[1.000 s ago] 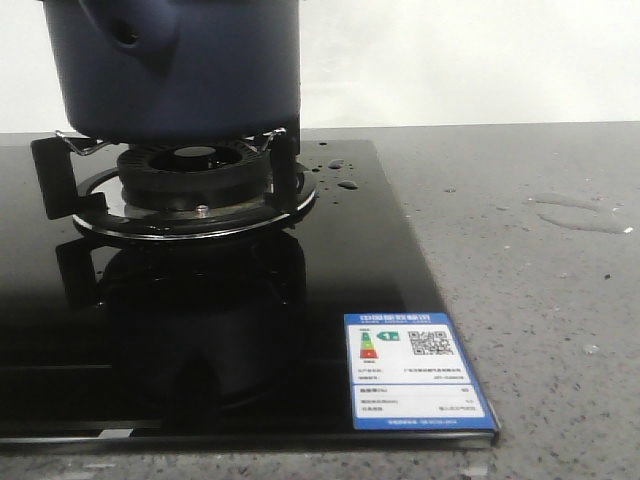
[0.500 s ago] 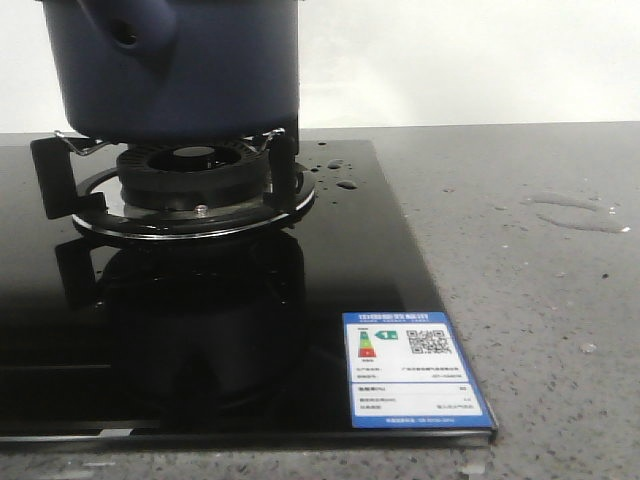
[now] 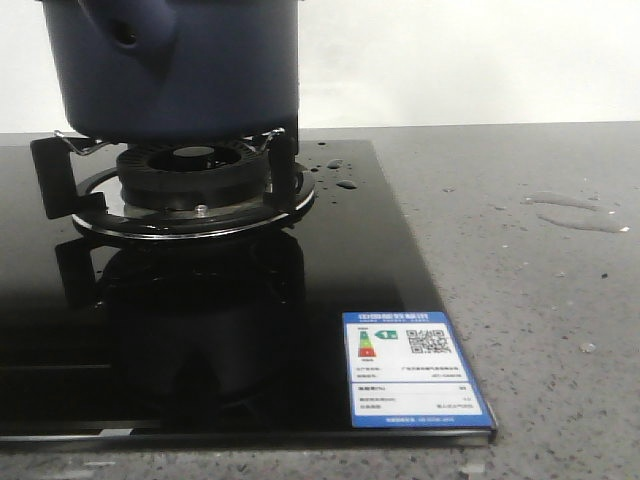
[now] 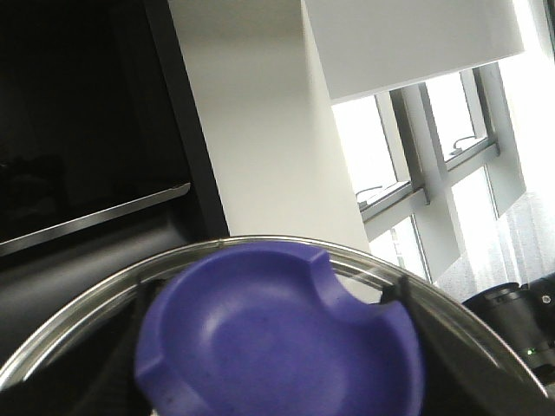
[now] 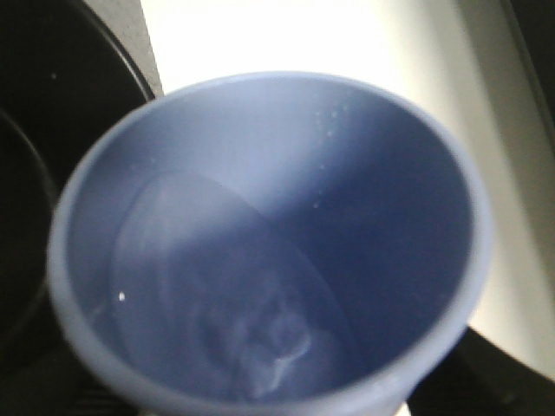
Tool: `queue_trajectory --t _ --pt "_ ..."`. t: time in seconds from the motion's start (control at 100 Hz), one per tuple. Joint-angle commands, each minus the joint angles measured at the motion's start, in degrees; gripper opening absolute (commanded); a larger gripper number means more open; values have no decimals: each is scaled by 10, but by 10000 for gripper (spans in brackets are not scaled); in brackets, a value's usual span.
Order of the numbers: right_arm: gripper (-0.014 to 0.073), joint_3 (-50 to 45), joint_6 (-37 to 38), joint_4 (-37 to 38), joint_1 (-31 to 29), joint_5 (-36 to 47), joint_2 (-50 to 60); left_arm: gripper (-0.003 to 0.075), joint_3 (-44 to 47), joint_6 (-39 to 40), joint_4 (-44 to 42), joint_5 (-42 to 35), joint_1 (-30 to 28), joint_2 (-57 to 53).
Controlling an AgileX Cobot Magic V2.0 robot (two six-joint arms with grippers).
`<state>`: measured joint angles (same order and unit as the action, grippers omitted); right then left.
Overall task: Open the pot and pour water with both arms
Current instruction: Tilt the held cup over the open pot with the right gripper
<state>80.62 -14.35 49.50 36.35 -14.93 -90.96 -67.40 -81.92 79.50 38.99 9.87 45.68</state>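
Sitting on burner (image 3: 195,180): navy pot (image 3: 175,65); water (image 3: 575,212) on counter; grippers' state unclear.

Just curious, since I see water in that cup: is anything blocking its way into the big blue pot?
Nothing visible. The glass lid appears against wall and windows, apparently lifted off the pot, whose open mouth is partly in frame.

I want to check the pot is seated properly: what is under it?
Under the pot sits a black gas burner, on wire supports over a chrome ring. Where its base meets the supports is mostly hidden by the pot itself.
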Motion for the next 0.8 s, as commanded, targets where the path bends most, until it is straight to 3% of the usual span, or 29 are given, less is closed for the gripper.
queue_trajectory --t 0.0,0.3,0.62,0.79 --pt "185 24 -1 69 2 50 21 261 -16 5 45 -26 3 -3" --pt "185 24 -1 259 2 64 20 261 -13 5 42 -26 3 -3" --pt "185 24 -1 379 2 64 20 261 -13 5 42 -26 3 -3" --pt "185 25 -1 551 2 67 20 261 -13 5 42 -26 3 -3"
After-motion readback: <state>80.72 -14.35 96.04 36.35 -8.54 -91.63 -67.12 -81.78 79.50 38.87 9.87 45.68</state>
